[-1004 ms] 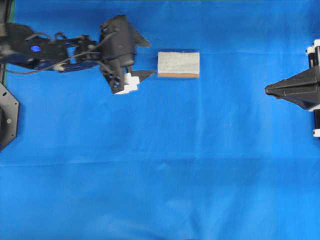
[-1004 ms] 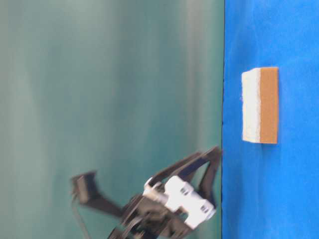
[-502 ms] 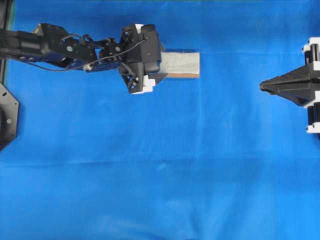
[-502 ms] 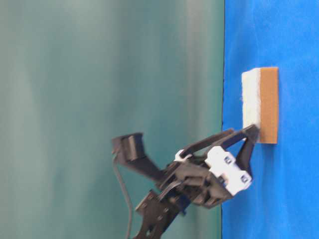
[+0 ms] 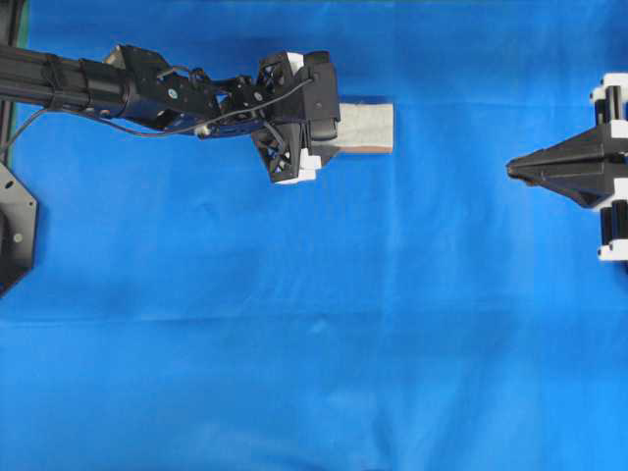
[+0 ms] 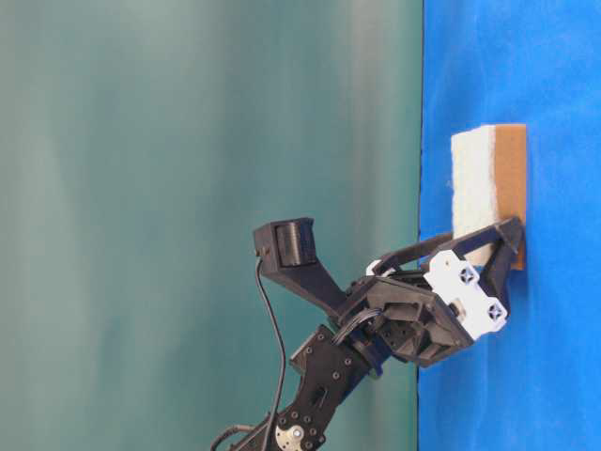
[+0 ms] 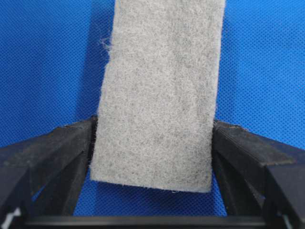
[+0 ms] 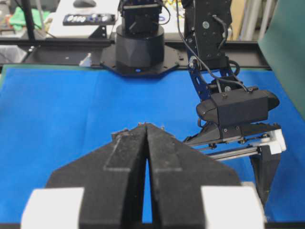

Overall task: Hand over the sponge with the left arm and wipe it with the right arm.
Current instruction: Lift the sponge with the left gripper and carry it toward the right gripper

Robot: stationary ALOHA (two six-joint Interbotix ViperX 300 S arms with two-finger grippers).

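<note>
Your left gripper [image 5: 339, 123] stands spread wide over the near end of the sponge [image 5: 365, 125] in the overhead view, holding nothing yet; the black wrist body hides most of the fingers and covers the sponge's left part. The sponge lies flat on the blue cloth [image 5: 314, 343] toward the top middle, and your right gripper [image 5: 512, 169] waits well apart at the right edge, its tips pinched together and empty. You are at the pick-up step, I judge: straddled, not yet closed.

From table level, the left gripper [image 6: 502, 249] reaches down onto the cloth with one dark finger across the sponge's [image 6: 484, 183] near end. The pad shows a thin white fuzzy layer and a thicker orange-brown one beneath it. It looks soft, so expect it to give a little when squeezed.

Through the left wrist camera, you see the sponge [image 7: 162, 90] between the two black fingers [image 7: 52, 148], its grey felted face up, slightly skewed to the gripper's line. The left finger looks to be touching its edge or just beside it, the right one likewise. What the next move calls for, to my mind, is closing squarely on the long sides, then lifting toward the right arm.

Through the right wrist camera, the right gripper [image 8: 146, 138] is closed on nothing, and the left arm [image 8: 236, 112] works beyond it; the sponge itself is mostly hidden there.
</note>
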